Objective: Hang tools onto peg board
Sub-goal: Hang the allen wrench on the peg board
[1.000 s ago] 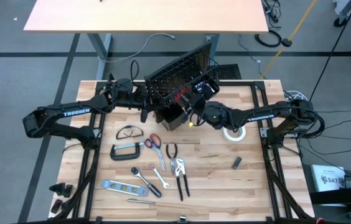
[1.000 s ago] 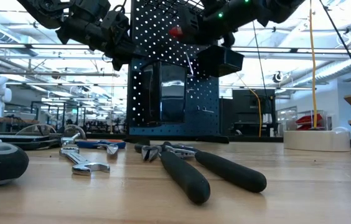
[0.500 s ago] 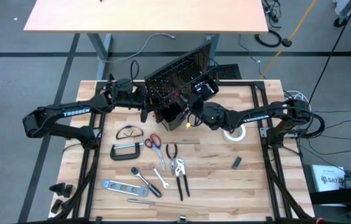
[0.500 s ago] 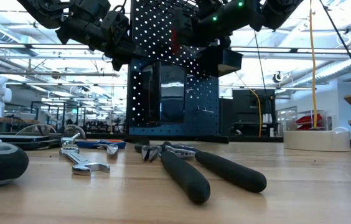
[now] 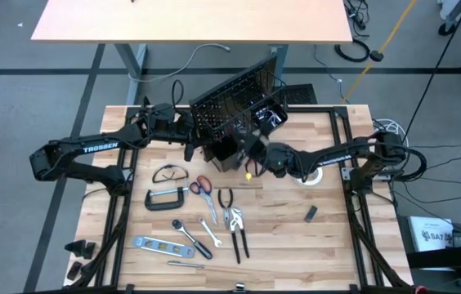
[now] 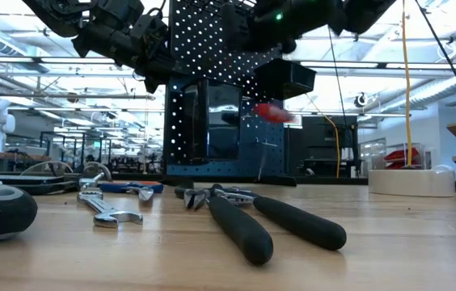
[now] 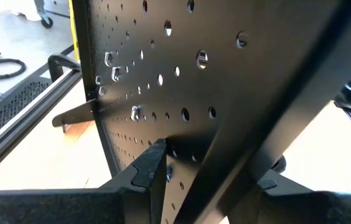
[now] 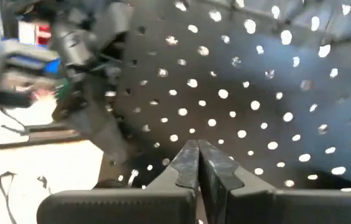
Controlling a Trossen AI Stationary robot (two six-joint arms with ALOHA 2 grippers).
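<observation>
High view: both arms at the peg board [image 5: 234, 98], which stands tilted at the table's [image 5: 328, 245] far edge.
Left to right: left gripper [image 5: 188, 135] clamps the board's left edge, jaws partway apart on it. Safety glasses [image 5: 168, 173], C-clamp [image 5: 166, 198], scissors [image 5: 200, 186] and pliers [image 5: 232, 220] lie in front, the last two roughly front-to-back. Red screwdriver [image 6: 275, 113] blurred mid-air before the board, roughly level. Right gripper [image 5: 251, 147] pinched shut, empty; tape roll [image 5: 307, 175] under its arm.

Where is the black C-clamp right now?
In the high view the black C-clamp lies flat on the table's left half, just below the safety glasses and left of the red-handled scissors.
</observation>
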